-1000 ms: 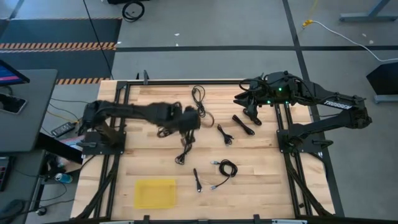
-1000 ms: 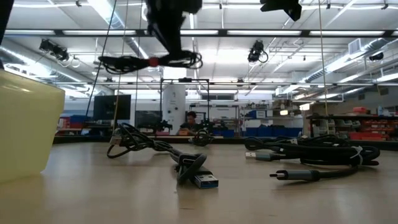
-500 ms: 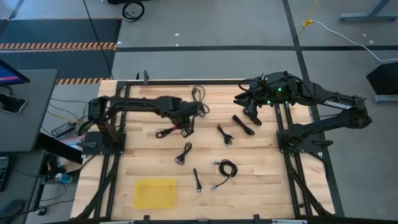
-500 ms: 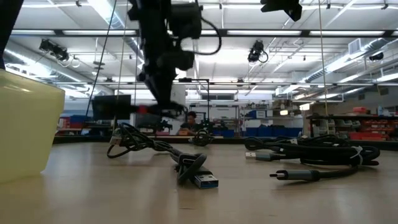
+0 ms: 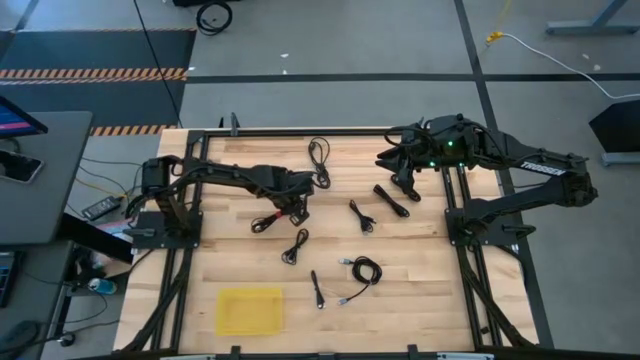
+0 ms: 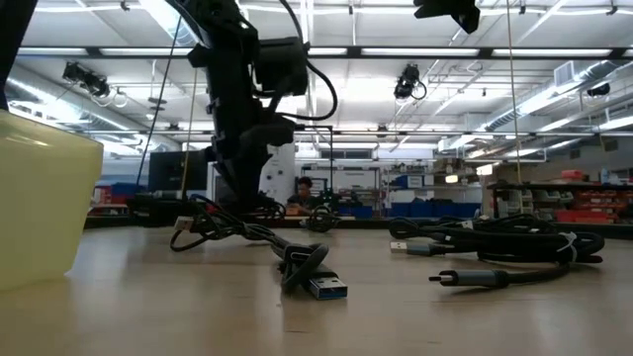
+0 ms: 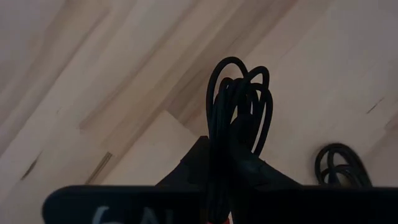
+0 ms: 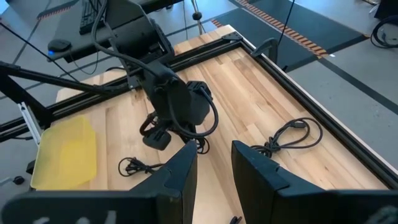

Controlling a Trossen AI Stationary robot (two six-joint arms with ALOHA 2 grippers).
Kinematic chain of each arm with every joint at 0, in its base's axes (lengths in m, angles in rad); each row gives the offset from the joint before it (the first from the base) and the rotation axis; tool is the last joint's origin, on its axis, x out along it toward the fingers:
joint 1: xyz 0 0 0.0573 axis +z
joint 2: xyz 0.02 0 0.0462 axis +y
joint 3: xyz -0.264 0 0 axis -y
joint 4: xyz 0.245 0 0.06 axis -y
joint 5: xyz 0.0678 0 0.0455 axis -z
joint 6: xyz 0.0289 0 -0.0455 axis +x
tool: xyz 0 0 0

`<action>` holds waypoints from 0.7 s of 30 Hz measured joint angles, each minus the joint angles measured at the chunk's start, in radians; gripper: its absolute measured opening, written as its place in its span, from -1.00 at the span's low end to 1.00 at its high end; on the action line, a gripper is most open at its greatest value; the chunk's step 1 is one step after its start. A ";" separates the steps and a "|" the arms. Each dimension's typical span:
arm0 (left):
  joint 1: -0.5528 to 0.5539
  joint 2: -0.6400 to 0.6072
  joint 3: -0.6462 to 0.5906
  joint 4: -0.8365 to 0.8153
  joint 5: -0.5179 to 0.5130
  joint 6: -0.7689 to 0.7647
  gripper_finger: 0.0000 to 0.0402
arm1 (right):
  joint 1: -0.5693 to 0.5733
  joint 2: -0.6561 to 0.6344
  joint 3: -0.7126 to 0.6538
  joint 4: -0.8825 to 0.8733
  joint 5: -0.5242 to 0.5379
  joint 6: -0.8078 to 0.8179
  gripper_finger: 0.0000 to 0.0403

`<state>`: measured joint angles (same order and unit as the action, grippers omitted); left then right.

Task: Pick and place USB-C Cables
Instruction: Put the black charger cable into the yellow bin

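Note:
My left gripper (image 5: pixel 292 210) is low over the table's middle left, shut on a coiled black USB-C cable (image 7: pixel 239 102). That cable (image 5: pixel 265 222) stretches out from the fingers toward the left near side. Several other black USB-C cables lie loose on the wood: one at the far edge (image 5: pixel 320 155), two at the right (image 5: pixel 390 200) (image 5: pixel 362 215), and three nearer (image 5: pixel 295 245) (image 5: pixel 316 288) (image 5: pixel 360 270). My right gripper (image 8: pixel 217 168) hangs raised at the far right (image 5: pixel 400 165), open, with nothing between its fingers. My left gripper pinches the bundled strands of the coil (image 7: pixel 231 146) between its two fingers. The fingers come steeply from above. The coil's loops (image 7: pixel 242 74) stick out past the fingertips toward the wood. Whether the cable's free end rests on the table, I cannot tell.
A yellow tray (image 5: pixel 250 310) stands at the near left of the table. Black frame rails (image 5: pixel 300 130) run along the table's edges. In the low view a cable with a silver plug (image 6: pixel 312 272) and a thicker bundle (image 6: pixel 504 242) lie close to the camera.
My left gripper has come down from high above the table to just over it, still shut on the cable, rolling a little on the way. The cable has come down with it, from hanging well clear to table level.

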<state>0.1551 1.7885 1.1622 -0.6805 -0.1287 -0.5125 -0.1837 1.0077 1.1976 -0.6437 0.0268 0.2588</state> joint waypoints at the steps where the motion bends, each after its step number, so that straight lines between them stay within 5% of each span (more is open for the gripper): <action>1: 0.000 0.000 0.000 0.004 0.000 0.000 -0.86 | 0.000 0.000 0.000 0.000 0.000 0.000 -0.48; 13: 0.000 0.000 0.000 0.002 0.040 0.000 -0.68 | 0.000 0.000 0.000 0.000 -0.002 0.000 -0.48; 21: 0.000 0.000 0.000 0.002 0.040 0.000 -0.79 | 0.000 0.000 0.000 0.000 -0.004 0.000 -0.48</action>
<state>0.1551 1.7885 1.1625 -0.6784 -0.0891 -0.5126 -0.1837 1.0077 1.1976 -0.6441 0.0223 0.2592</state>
